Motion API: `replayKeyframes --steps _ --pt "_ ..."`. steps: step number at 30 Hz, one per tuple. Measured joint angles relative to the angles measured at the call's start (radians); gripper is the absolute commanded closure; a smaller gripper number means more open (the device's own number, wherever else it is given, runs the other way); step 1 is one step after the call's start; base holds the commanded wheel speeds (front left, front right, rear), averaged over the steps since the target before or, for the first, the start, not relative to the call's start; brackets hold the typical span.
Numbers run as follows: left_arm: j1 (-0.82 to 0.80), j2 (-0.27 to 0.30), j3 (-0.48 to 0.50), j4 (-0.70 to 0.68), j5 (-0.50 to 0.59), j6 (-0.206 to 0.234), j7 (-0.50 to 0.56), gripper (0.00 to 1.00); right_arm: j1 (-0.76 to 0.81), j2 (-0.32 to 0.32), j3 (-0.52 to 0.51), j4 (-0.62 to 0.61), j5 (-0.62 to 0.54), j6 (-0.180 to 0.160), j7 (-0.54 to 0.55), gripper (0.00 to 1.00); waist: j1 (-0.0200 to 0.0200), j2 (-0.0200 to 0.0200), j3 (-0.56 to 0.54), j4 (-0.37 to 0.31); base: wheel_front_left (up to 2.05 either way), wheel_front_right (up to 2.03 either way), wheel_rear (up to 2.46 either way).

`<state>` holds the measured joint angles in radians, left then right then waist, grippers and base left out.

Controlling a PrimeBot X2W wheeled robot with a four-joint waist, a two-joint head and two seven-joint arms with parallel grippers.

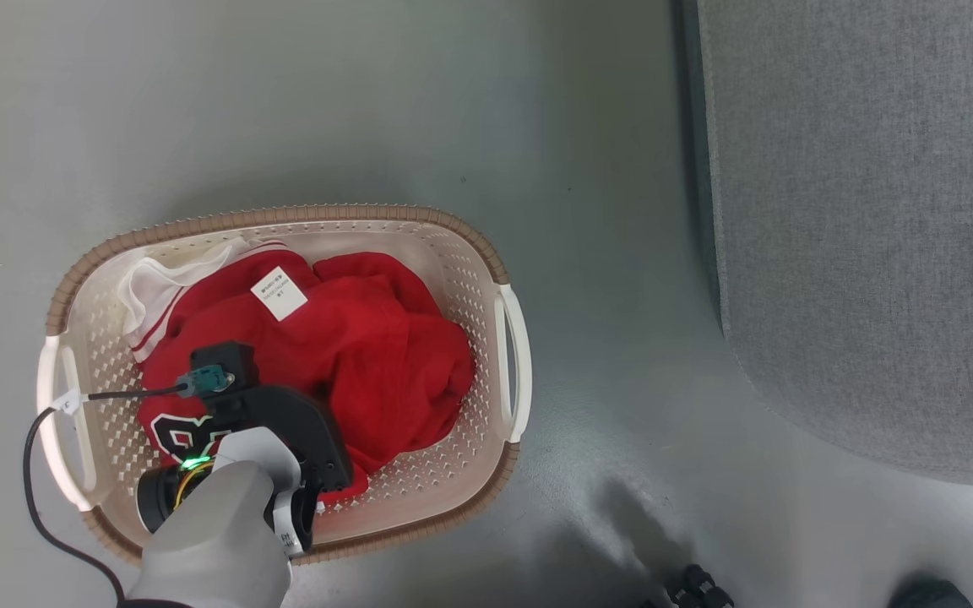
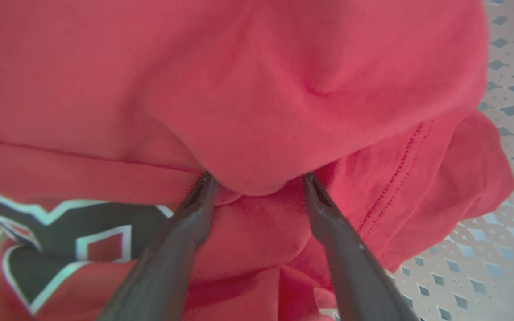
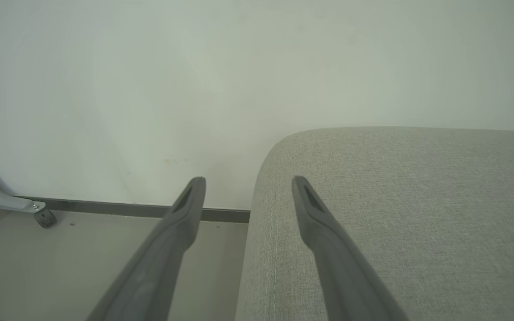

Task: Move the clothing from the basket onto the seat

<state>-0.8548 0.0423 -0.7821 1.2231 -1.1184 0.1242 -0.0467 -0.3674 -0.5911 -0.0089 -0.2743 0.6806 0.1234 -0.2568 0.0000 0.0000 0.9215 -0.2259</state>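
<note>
The basket [image 1: 508, 279] stands on the floor at the left, and the red clothing [image 1: 368, 346] is piled inside it. A white sleeve [image 1: 153, 287] and a white label [image 1: 279, 293] show at the pile's far side. My left wrist [image 1: 284, 422] hangs over the pile's near side and hides the fingers. In the left wrist view my left gripper [image 2: 257, 178] is open, its fingertips pressed into the clothing [image 2: 248, 89] with a red fold bulging between them, beside navy-and-white numerals [image 2: 60, 232]. My right gripper [image 3: 248, 180] is open and empty above the corner of the seat [image 3: 395, 200]. The seat [image 1: 858, 228] lies at the right.
Bare grey floor [image 1: 605, 253] separates basket and seat. A black cable [image 1: 39, 473] loops from my left wrist past the basket's left handle. A pale wall [image 3: 194, 89] with a dark skirting strip stands behind the seat, and a caster leg [image 3: 38, 216] stands at its foot.
</note>
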Motion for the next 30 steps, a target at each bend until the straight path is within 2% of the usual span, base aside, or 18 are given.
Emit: replayKeyframes --steps 1,3,16,30 --pt "0.000 0.000 -0.002 0.000 -0.008 0.000 0.002 0.24 -0.004 -0.001 0.000 0.000 0.001 0.000 0.000 0.00 0.0000 0.0000 0.001 -0.001 0.00 0.00 0.00" --pt "0.000 0.001 -0.011 0.001 -0.016 0.000 0.006 1.00 -0.011 -0.002 0.000 -0.001 0.004 0.000 0.000 0.00 0.0001 0.0000 0.002 -0.003 0.00 0.00 0.00" --pt "-0.004 0.001 -0.071 0.007 -0.068 0.000 -0.018 1.00 -0.012 -0.009 -0.002 0.000 0.007 0.000 0.000 0.00 0.0000 0.0000 0.004 -0.005 0.00 0.00 0.00" --pt "-0.020 0.000 -0.127 0.005 -0.079 0.000 -0.159 1.00 -0.008 -0.009 -0.005 0.033 0.004 0.000 0.000 0.00 0.0000 0.0000 -0.044 0.019 0.00 0.00 0.00"
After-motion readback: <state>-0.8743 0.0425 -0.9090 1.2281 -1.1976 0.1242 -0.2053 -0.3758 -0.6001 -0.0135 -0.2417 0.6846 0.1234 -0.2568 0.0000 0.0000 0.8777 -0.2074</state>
